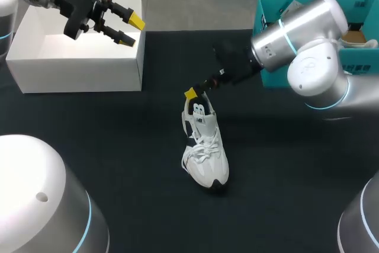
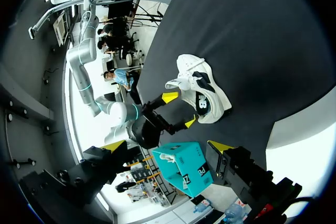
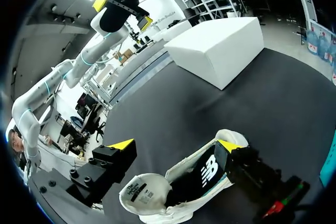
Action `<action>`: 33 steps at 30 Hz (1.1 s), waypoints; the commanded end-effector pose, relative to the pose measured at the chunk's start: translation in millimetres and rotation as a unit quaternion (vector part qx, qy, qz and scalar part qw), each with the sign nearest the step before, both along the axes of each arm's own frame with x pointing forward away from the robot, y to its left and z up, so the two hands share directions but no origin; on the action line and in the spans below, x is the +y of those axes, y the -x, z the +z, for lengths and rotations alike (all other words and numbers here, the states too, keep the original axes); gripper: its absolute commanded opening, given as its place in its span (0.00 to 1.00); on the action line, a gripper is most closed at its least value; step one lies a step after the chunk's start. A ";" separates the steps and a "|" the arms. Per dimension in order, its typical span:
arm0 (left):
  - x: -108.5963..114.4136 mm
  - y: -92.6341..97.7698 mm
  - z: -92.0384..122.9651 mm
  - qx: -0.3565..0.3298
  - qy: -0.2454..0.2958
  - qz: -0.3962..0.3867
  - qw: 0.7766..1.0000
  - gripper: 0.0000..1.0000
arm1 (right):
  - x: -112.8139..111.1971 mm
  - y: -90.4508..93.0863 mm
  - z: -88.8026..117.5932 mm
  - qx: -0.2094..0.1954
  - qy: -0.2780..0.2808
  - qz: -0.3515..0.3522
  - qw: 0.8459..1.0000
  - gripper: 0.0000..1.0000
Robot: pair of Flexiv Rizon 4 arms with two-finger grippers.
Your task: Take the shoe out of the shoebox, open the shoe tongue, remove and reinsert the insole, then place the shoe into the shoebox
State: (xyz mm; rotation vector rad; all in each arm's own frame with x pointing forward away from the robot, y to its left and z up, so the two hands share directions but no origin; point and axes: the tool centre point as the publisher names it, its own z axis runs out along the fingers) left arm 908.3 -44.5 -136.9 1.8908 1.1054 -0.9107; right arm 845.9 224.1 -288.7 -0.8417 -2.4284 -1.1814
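Here, straddling the heel end of the shoe (image 1: 206, 149) with the right gripper (image 3: 170, 145) spread wide, probably not pinching. Upright on the table (image 1: 284, 194) clear of the shoebox (image 1: 77, 69), toe toward the robot. Well off above that box: left gripper (image 1: 131, 31), likewise spread.

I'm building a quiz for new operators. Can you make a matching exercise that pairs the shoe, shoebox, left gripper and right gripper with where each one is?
Things:
1. shoe
2. shoebox
3. left gripper
4. right gripper

Places:
A. above the shoebox
B. at the shoe's heel end
C. lying in the middle of the black table
D. standing on the table's left side

Pairs: 1-C, 2-D, 3-A, 4-B
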 end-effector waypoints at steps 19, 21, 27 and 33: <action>0.5 0.6 0.4 -0.001 -0.001 0.000 1.000 1.00 | -16.9 10.9 23.8 0.039 0.090 -0.122 0.988 1.00; 0.5 0.6 0.4 -0.001 -0.001 0.000 1.000 1.00 | -18.0 11.7 26.2 0.038 0.084 -0.133 0.987 1.00; 0.5 0.6 0.4 -0.001 -0.001 0.000 1.000 1.00 | -18.0 11.7 26.2 0.038 0.084 -0.133 0.987 1.00; 0.5 0.6 0.4 -0.001 -0.001 0.000 1.000 1.00 | -18.0 11.7 26.2 0.038 0.084 -0.133 0.987 1.00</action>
